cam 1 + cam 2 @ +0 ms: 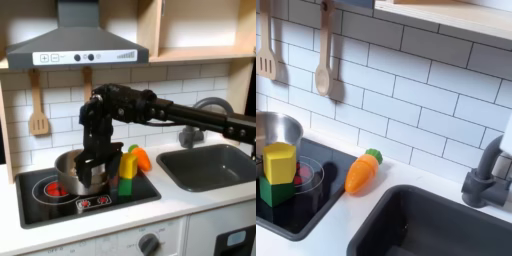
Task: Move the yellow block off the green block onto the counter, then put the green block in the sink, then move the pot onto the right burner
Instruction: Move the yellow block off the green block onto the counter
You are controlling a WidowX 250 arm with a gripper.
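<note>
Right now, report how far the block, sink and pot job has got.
Nothing looks done. The yellow block sits on the green block on the stove. The pincer hangs at the pot, which sits on the first exterior view's left burner; its jaws can't be read. All three moves remain; the sink holds no block.

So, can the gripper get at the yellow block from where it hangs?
Probably yes. The gripper hangs over the pot, and the yellow block sits uncovered atop the green block just to the first exterior view's right.
</note>
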